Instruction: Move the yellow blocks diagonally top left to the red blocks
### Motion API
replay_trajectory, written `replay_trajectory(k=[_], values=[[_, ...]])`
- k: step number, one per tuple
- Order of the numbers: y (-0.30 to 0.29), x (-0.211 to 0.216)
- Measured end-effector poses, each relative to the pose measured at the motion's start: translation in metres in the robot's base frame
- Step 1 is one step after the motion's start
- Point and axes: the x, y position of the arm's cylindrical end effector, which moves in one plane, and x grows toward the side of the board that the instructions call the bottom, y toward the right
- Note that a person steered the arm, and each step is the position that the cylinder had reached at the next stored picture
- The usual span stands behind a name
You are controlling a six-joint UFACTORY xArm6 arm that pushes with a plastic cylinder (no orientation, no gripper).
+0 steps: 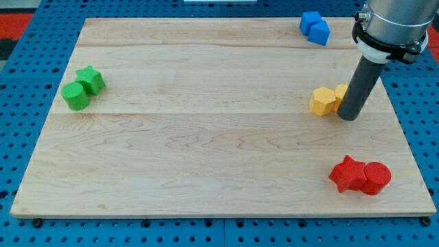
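Note:
Two yellow blocks sit at the view's right, mid height: a yellow hexagonal block (322,101) and a second yellow block (341,92) whose shape is partly hidden behind the rod. My tip (349,117) rests on the board just right of them, touching or nearly touching the second one. Two red blocks lie at the view's bottom right: a red star-shaped block (348,173) and a red cylinder (376,178), side by side, below the yellow pair.
Two blue blocks (315,28) sit at the view's top right. A green star block (90,79) and a green cylinder (76,96) sit at the view's left. The wooden board (206,137) lies on a blue pegboard.

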Motion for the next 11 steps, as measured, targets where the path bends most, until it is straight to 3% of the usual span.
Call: replay_trajectory(k=[1,3,4,6,10,11], values=[[0.009,0.0],[0.102,-0.003],[0.108,-0.038],[0.067,-0.071],[0.041,-0.059],[0.06,-0.062]])
